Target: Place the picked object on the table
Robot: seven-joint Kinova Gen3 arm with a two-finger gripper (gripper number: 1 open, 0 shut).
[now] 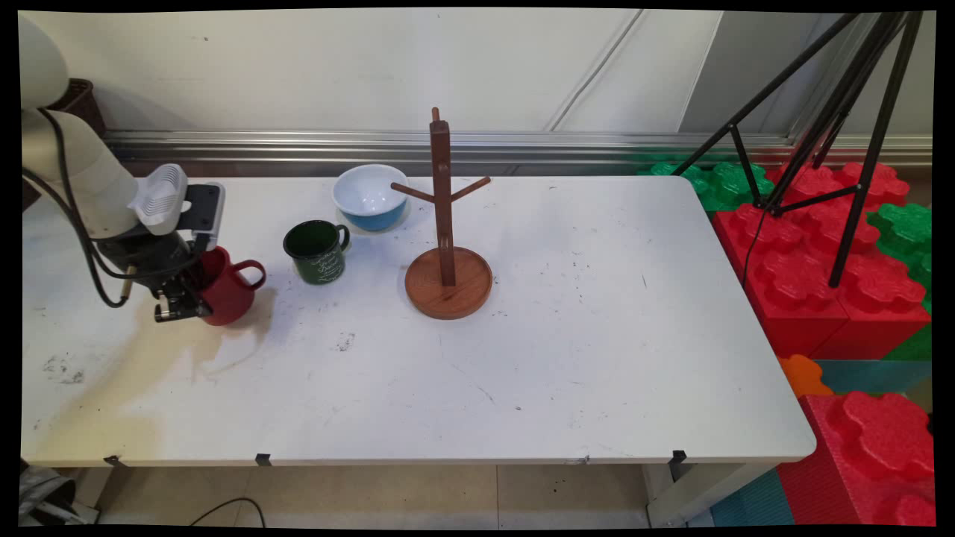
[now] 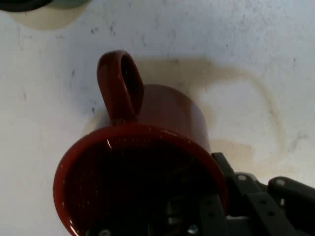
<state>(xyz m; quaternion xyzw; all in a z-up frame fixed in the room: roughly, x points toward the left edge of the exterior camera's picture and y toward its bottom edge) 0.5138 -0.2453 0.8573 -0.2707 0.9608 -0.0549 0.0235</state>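
Note:
A red mug (image 1: 230, 289) stands at the table's left side with its handle (image 1: 252, 273) pointing right toward the green mug. My gripper (image 1: 181, 302) comes down on its left rim. In the hand view the red mug (image 2: 142, 162) fills the lower middle, and its handle (image 2: 119, 83) points up. One finger (image 2: 241, 189) lies against the outside of the wall, the other is down inside the mug, and the rim is pinched between them. The gripper (image 2: 219, 196) is shut on the mug.
A dark green mug (image 1: 317, 251) stands right of the red one. Behind it sits a blue bowl with a white inside (image 1: 369, 195). A wooden mug tree (image 1: 446, 246) stands mid-table. Beyond the table's right edge are a black tripod (image 1: 835, 119) and red and green foam blocks (image 1: 821, 253).

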